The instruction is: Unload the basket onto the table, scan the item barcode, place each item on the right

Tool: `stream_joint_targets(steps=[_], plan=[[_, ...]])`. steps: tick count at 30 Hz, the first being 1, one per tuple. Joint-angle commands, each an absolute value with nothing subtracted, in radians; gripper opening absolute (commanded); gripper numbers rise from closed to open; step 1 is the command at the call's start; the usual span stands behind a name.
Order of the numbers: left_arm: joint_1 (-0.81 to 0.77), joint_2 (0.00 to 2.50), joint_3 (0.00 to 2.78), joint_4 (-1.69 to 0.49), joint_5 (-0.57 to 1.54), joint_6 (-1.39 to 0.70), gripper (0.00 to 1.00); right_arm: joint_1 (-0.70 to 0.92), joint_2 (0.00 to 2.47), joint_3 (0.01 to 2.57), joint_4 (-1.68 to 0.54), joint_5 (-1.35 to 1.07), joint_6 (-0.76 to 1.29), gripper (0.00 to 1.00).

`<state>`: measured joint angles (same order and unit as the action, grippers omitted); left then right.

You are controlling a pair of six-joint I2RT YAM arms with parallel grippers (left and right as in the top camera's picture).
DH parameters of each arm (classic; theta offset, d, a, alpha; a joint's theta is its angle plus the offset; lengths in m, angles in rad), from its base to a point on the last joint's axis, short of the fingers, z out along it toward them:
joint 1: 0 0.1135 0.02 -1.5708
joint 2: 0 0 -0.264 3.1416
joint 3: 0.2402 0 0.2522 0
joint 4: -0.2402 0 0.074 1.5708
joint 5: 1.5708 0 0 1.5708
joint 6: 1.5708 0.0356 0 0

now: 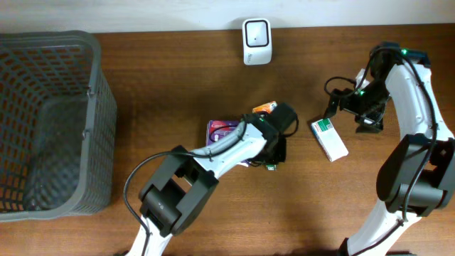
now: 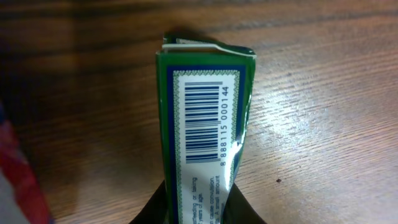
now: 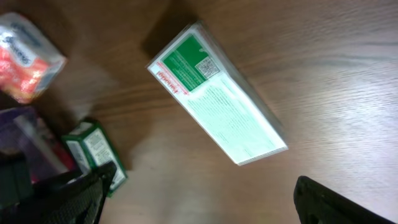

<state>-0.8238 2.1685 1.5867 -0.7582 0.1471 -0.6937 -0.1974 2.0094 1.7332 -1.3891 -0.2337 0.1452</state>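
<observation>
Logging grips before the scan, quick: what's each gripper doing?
Left gripper: closed on the small green box.
Right gripper: open, holding nothing.

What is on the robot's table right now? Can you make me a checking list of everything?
Surface: brown wooden table.
Job's things: small green box, barcode facing the left wrist camera; white scanner at the far edge.
Clutter: grey basket on the left; purple packet; orange packet; green-and-white box lying flat.
Grippers: left gripper pinching the small green box; right gripper open, holding nothing.
Cables: black cable looping on the right side.
Surroundings: white surface beyond the table's far edge.
</observation>
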Motion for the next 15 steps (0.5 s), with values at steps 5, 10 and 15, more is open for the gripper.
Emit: stream_joint_targets(steps=[5,10,15], plan=[[-0.511,2.181,1.606,-0.748,1.063,-0.628,0.18,-0.197,2.004,1.449,-1.125,-0.884,0.029,0.99],[-0.436,2.181,1.606,-0.673,1.369,-0.624,0.21,-0.188,2.004,1.225,-0.848,-1.355,0.041,0.99],[-0.443,2.181,1.605,-0.658,1.336,-0.624,0.2,-0.171,2.004,1.226,-0.799,-1.402,0.16,0.81]])
